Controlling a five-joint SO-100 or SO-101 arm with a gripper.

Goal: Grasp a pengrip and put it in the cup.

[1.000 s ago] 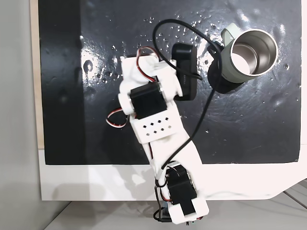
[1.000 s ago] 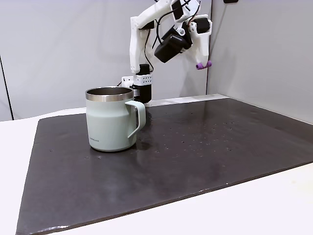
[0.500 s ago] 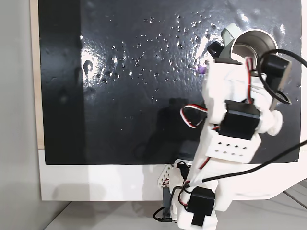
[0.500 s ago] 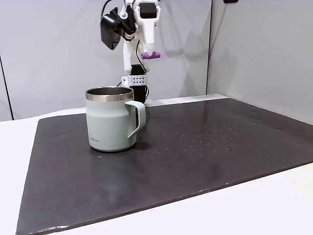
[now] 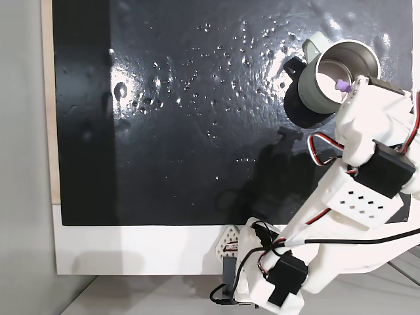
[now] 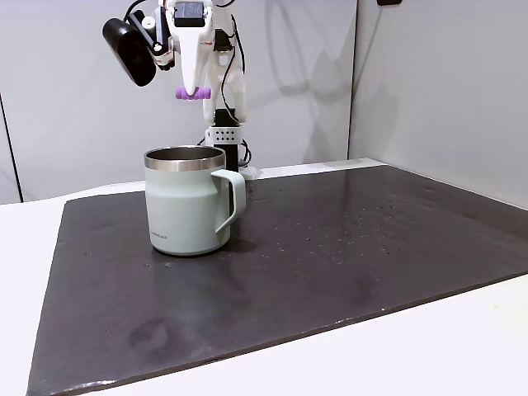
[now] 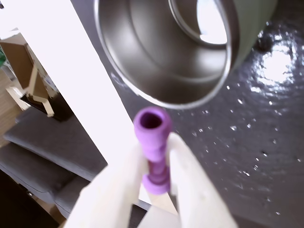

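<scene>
Purple load: the pengrip point(image 7: 153, 147) sits lengthwise between my two white fingers point(image 7: 183, 166) in the wrist view, pinched around its middle with the open end pointing up the frame toward the mug.
Hand: the gripper point(image 6: 191, 91) is closed on that little tube; in the side fixed view I see it as a lilac bar at the fingertips, upper left of the frame, high in the air.
Cup: the cup point(image 6: 188, 202) stands upright on the dark mat point(image 6: 346, 247), left of centre in the side fixed view, handle toward the right of the frame.
Alignment: from the top fixed view the pengrip point(image 5: 341, 85) shows over the steel inside of the cup point(image 5: 328, 92), upper right of the frame, nearer the rim's lower edge than its upper one. In the wrist view the mouth lies above the tube in the frame, not squarely under it.
Risk one: if I open now, I judge the tube could clip the rim and bounce onto the mat, since it hangs well above the mouth and off centre.
Risk two: soft ribbed rubber may cling to one finger and drop late or sideways.
Risk three: lowering carelessly could knock the rim and shove the mug.
</scene>
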